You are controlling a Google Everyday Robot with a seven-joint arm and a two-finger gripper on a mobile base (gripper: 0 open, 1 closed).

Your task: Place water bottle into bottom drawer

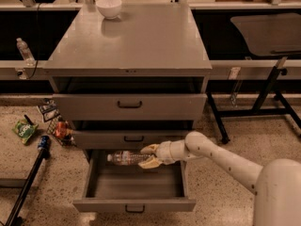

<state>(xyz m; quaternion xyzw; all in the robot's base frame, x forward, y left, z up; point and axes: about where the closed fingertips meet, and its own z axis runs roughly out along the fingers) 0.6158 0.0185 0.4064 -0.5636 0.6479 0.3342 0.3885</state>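
Note:
The water bottle (125,158) is a clear ribbed bottle lying level, its white cap pointing left. My gripper (149,156) is shut on its right end and holds it above the open bottom drawer (134,204), just below the middle drawer's front. The bottom drawer is pulled out, with a small black handle on its front, and its grey inside shows nothing in it. My white arm reaches in from the lower right.
The grey cabinet (129,41) has a white bowl (108,7) on its top. The top drawer (129,106) and middle drawer (133,139) stand slightly open. Snack bags (25,129) and a black pole (28,180) lie on the floor at left. A small clear bottle (24,51) stands far left.

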